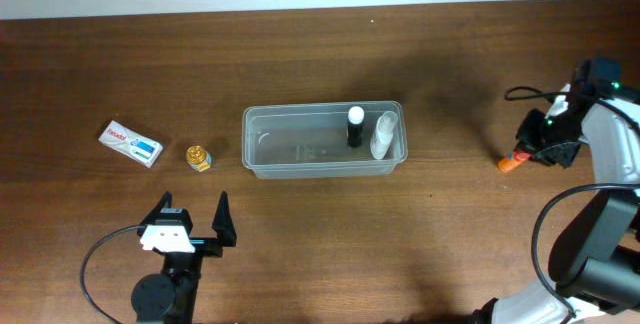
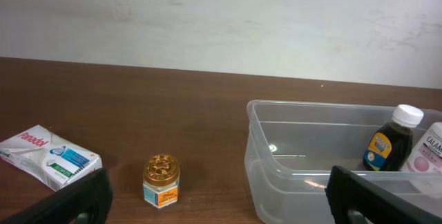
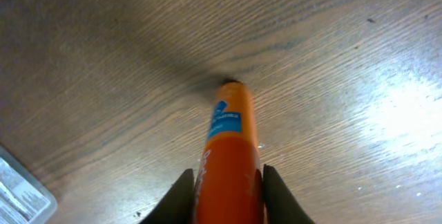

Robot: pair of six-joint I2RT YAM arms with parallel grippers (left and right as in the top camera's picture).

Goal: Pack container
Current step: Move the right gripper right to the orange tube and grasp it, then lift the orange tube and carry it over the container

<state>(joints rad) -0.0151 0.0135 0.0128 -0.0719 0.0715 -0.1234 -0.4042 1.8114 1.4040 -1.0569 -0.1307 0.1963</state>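
We note white-and-blue box (image 1: pixel 131 143) far left, gold-lidded jar (image 1: pixel 198 156) just beside it. Left gripper (image 1: pixel 194 200) below jar, fingers spread wide, holding nothing. Container (image 1: pixel 249 144) mid-table, upright. Inside, at its right end: dark white-capped bottle (image 1: pixel 355 126), pale bottle (image 1: pixel 383 134). Far right, right gripper (image 3: pixel 228 186) pinches orange tube (image 1: pixel 510 162); we cannot tell if tip touches wood.

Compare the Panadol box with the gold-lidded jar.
The box is flat, rectangular, white and blue; the jar is round with a gold lid. The box lies flat; the jar stands upright. The jar sits nearer the container than the box. Both rest on the table, outside the container.
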